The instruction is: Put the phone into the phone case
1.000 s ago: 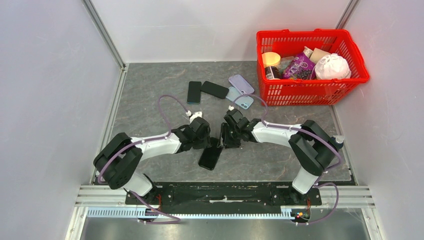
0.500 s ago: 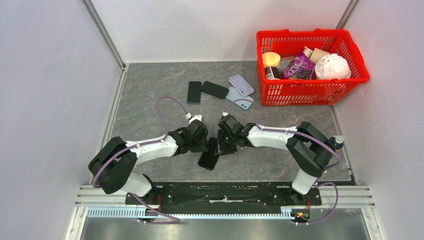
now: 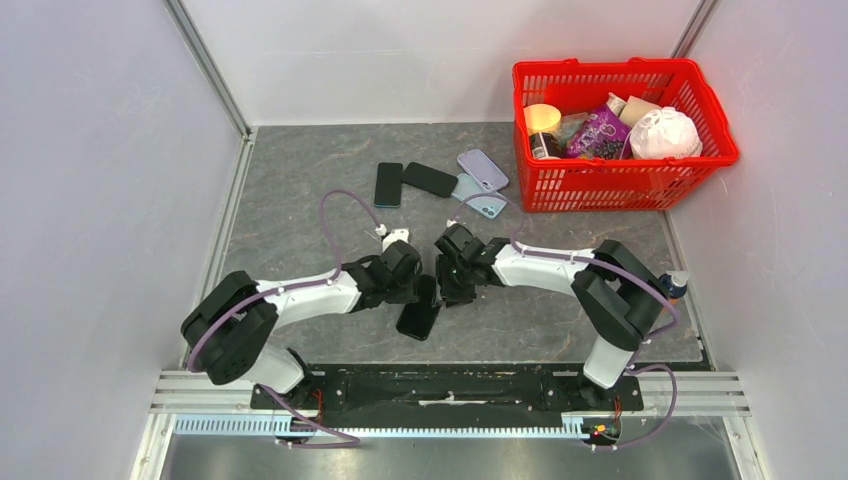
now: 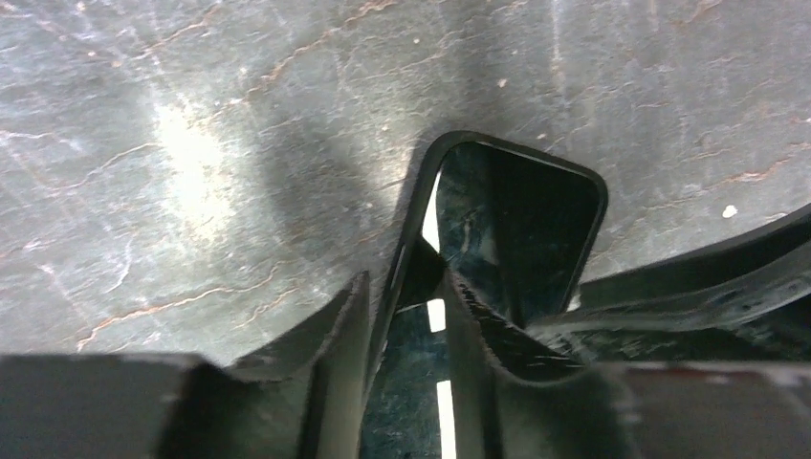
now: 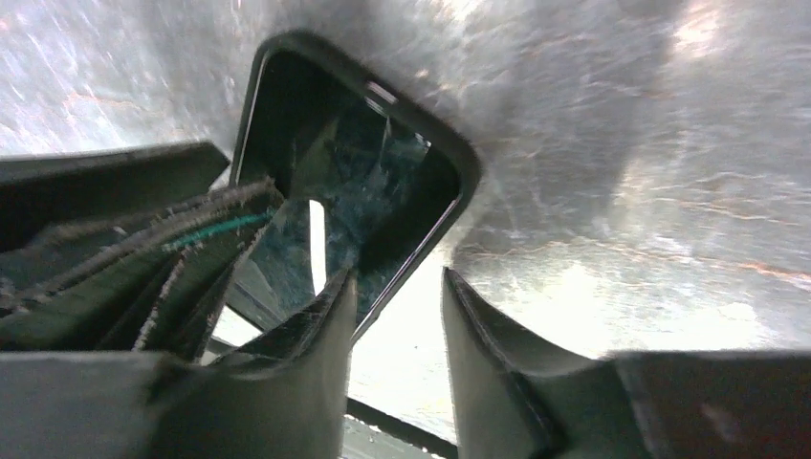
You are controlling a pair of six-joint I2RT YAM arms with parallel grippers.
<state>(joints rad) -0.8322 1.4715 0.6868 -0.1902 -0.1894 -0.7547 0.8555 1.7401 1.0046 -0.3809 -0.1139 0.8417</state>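
Seating looked begun but unfinished: the left gripper [image 4: 405,287], at the 11 o'clock corner of the black phone case [image 4: 521,158], held its fingers at a narrow gap astride the left rim, not visibly clamped. Between the arms, toward 6 o'clock on the table [image 3: 300,200], the phone [image 4: 507,239] appeared to lie glossy face up inside that rim, though whether every edge sat home could not be told. The right gripper [image 5: 397,287], at 1 o'clock, straddled the opposite edge just as narrowly with bare table showing in the gap, so pressing the sides home seemed left.
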